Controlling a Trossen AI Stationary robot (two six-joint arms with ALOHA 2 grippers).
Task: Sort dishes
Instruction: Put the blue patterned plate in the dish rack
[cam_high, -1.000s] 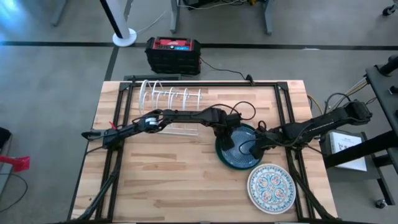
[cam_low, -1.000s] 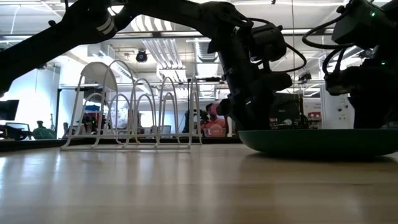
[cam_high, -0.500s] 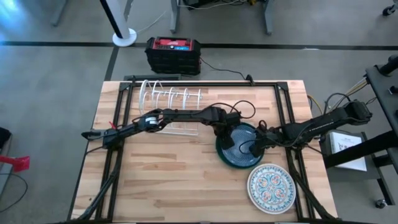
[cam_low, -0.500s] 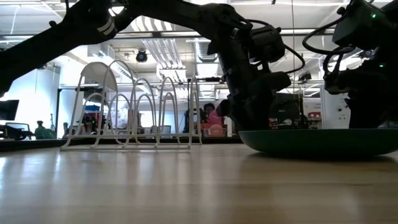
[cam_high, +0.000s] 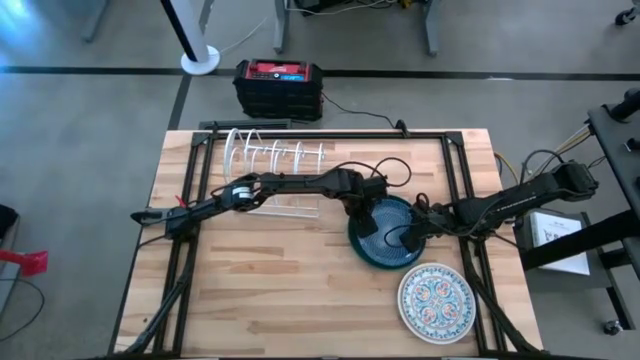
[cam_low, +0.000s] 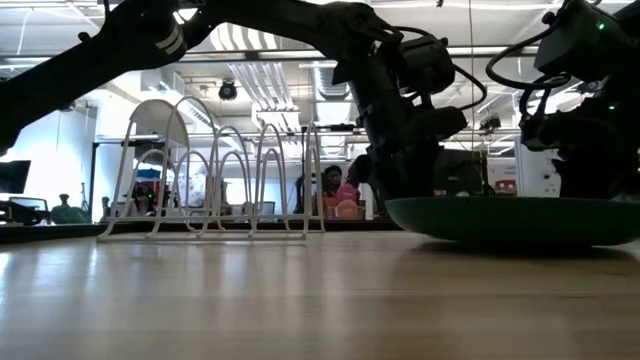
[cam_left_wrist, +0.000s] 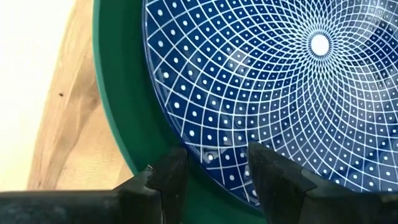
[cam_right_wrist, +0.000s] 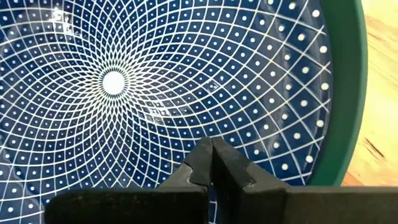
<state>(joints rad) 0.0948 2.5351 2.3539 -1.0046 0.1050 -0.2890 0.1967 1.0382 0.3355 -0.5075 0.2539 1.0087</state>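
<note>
plates sit stacked under both my pincers: a round dark blue glazed plate with a white dotted lattice pattern (cam_left_wrist: 292, 81) nested inside a plain green round plate (cam_left_wrist: 121, 124). compared with a second ago, the low view shows the green plate's near edge lifted a little off the light wooden slatted table (cam_high: 260, 280), with a thin gap under its rim where it lay flat before. i judge the stack has begun to tip or rise, so a plate is starting to come away for sorting.

my left pincer (cam_left_wrist: 211, 165) is spread, its two dark fingers straddling the blue plate's rim, the green rim just outside one finger; i cannot tell if they press it. my right pincer (cam_right_wrist: 211, 162) is clenched, fingertips together, resting over the blue plate's patterned face between its centre and the green rim.

beyond my left pincer, back along its arm, stands the empty white wire dish rack (cam_high: 275, 160). on the near side of my right pincer, apart from the stack, lies a round white plate with a colourful floral pattern (cam_high: 436, 303), flat on the table.
</note>
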